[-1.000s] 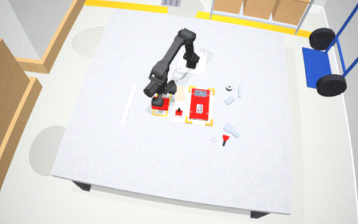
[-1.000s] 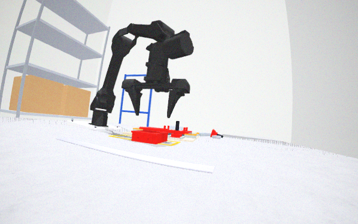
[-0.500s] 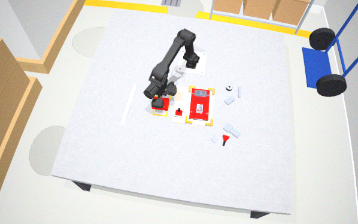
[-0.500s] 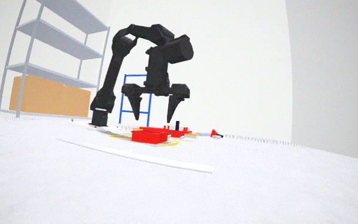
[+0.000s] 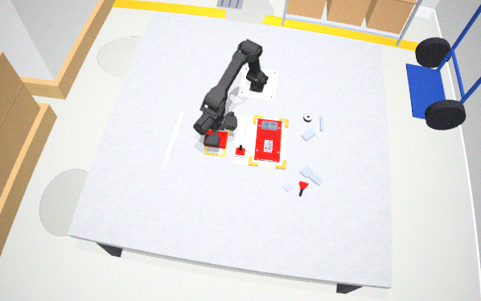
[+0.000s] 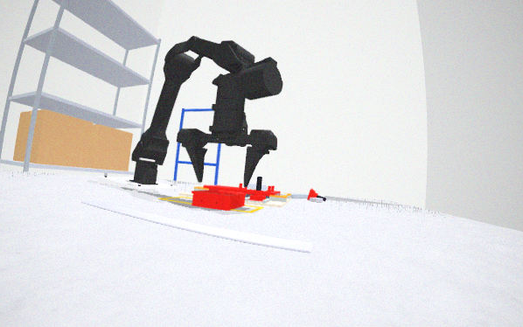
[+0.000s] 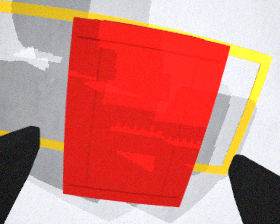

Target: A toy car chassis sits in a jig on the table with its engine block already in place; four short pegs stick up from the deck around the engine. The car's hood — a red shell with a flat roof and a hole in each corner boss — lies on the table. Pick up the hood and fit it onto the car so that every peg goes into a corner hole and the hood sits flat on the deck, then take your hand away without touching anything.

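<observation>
The red hood (image 5: 224, 142) (image 6: 218, 201) (image 7: 141, 100) lies on the table, partly over a yellow outline (image 5: 215, 154) (image 7: 250, 107), with its flat roof up. My gripper (image 5: 221, 131) (image 6: 223, 184) (image 7: 139, 151) is open above the hood, one fingertip to each side in the wrist view, not touching it. The red chassis (image 5: 261, 152) (image 6: 229, 189) sits in the jig (image 5: 284, 164), between yellow corner pieces. The grey engine block (image 5: 268, 146) is on its deck. The pegs are small pale dots near it; the hood's corner holes cannot be made out.
A small red part (image 5: 240, 152) with an upright black post stands between the hood and chassis. A white strip (image 5: 173, 138) (image 6: 233, 233) lies beyond the hood. Right of the jig are a round white piece (image 5: 307, 117), several pale blocks (image 5: 308, 134) and a red-and-black tool (image 5: 303, 185).
</observation>
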{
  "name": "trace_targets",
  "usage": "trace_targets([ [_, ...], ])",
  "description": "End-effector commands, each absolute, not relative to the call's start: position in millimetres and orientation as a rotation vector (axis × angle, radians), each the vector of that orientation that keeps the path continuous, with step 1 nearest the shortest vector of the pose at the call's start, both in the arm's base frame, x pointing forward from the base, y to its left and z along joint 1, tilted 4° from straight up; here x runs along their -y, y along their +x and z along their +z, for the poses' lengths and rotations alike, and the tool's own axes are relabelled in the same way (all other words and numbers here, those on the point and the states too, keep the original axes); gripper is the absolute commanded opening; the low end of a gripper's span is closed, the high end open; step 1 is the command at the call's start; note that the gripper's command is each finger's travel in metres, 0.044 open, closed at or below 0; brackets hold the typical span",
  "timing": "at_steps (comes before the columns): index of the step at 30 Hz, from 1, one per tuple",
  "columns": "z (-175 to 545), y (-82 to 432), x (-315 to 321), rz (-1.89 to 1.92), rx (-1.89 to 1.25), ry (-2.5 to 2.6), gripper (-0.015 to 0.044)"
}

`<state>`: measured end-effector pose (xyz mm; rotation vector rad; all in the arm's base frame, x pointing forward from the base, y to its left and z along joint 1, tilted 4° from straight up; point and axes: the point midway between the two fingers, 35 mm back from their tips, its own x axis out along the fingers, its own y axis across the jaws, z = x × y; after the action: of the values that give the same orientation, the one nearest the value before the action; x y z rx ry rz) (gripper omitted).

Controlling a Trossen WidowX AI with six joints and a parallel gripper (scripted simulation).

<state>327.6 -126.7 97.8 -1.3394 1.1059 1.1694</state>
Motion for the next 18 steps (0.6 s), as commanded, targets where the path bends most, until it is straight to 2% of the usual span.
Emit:
trace_targets([
  [1, 91.7, 326.5, 125.1, 1.176, -1.106, -1.330, 0.0440],
  [18, 84.0, 327.4, 124.7, 1.176, -1.106, -1.330, 0.0440],
])
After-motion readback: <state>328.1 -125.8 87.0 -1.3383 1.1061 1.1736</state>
